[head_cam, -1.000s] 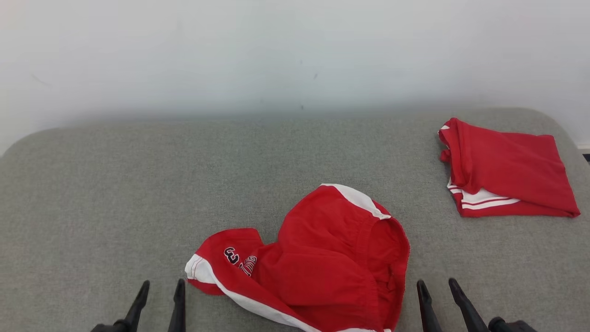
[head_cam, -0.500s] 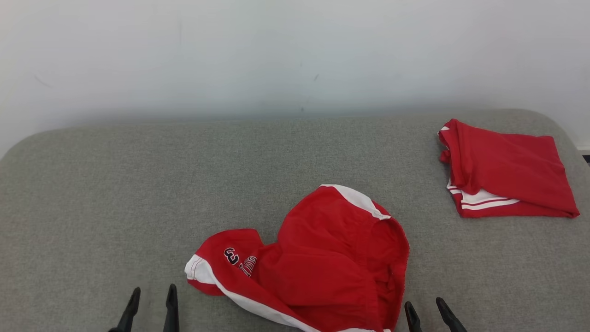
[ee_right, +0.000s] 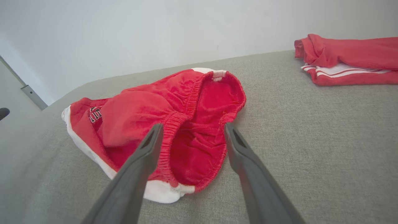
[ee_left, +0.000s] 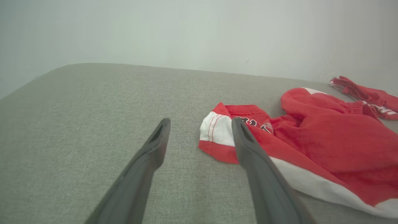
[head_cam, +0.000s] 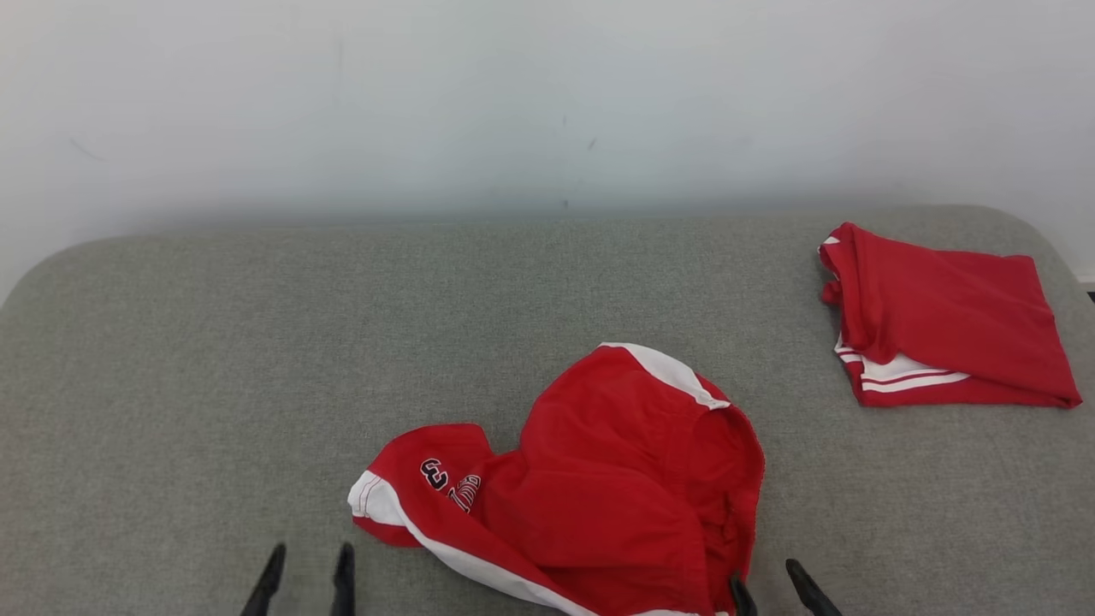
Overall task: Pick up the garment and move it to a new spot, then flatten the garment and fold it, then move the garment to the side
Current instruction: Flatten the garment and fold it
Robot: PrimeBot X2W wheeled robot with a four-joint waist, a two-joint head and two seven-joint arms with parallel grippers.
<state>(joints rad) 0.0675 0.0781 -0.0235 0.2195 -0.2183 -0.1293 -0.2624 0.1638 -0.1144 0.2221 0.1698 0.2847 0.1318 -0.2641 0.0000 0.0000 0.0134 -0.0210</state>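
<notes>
Looked down on a grey fabric counter [head_cam: 214,359] spanning the frame, with rounded far corners and wide bare room at left. Found the garment [head_cam: 599,479], red shorts with white trim and dark lettering, crumpled at lower centre, waistband gaping. Noted a folded red garment [head_cam: 949,325] at upper right. Caught the left hand [head_cam: 310,569] at lower left and the right hand [head_cam: 766,586] beside the waistband, both spread wide, gripping nothing, fingers pointing up-frame.
</notes>
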